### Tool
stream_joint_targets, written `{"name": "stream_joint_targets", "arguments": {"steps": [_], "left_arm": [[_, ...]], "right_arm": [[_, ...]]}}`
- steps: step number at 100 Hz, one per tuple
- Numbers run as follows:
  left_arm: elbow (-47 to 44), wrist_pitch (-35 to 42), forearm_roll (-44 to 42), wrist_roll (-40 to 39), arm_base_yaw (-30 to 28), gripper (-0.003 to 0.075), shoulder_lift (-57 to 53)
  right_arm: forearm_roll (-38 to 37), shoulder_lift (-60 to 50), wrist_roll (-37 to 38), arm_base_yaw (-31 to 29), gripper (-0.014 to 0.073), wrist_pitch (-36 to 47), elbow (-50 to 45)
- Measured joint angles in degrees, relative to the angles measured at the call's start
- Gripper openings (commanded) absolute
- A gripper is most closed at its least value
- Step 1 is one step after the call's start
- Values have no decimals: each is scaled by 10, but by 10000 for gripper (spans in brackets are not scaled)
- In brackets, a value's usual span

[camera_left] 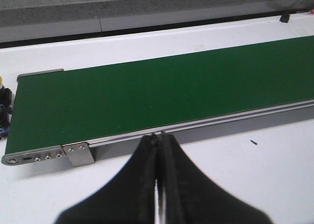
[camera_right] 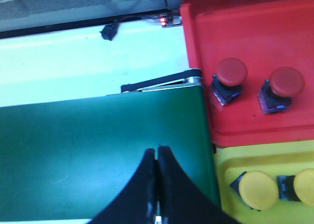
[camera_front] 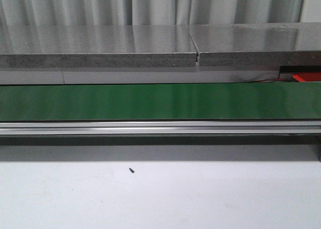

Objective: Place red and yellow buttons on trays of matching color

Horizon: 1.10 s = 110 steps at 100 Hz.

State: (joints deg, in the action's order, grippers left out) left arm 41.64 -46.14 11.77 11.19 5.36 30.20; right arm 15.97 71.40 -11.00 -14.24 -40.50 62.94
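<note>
Though near closed right hand (camera_right: 156, 160), red buttons (camera_right: 231, 72) apart.

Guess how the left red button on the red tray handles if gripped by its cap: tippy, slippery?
Left red button probably slips: its domed cap looks smooth and rounded. It stands upright on the red tray, so it seems steady and unlikely to tip. The squarish base likely stops rolling.

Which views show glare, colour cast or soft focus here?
Front view: broad sheen on the green belt, otherwise sharp. Left wrist view: even light, shut left gripper blurred. Right wrist view: bluish-cyan cast on the table, red tray saturated, shut right gripper soft.
</note>
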Motion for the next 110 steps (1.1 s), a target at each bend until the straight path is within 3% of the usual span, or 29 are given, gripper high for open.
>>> {"name": "stream_joint_targets", "arguments": {"steps": [27, 53, 79, 110], "left_arm": [[0, 0, 0, 0, 0, -19, 0], [0, 0, 0, 0, 0, -19, 0], [0, 0, 0, 0, 0, -19, 0], [0, 0, 0, 0, 0, -19, 0]], "right_arm": [[-6, -71, -25, 60, -67, -1, -50], [-10, -144, -25, 74, -67, 17, -99], [-82, -221, 90, 93, -67, 22, -158], [-120, -345, 110, 132, -67, 47, -283]]}}
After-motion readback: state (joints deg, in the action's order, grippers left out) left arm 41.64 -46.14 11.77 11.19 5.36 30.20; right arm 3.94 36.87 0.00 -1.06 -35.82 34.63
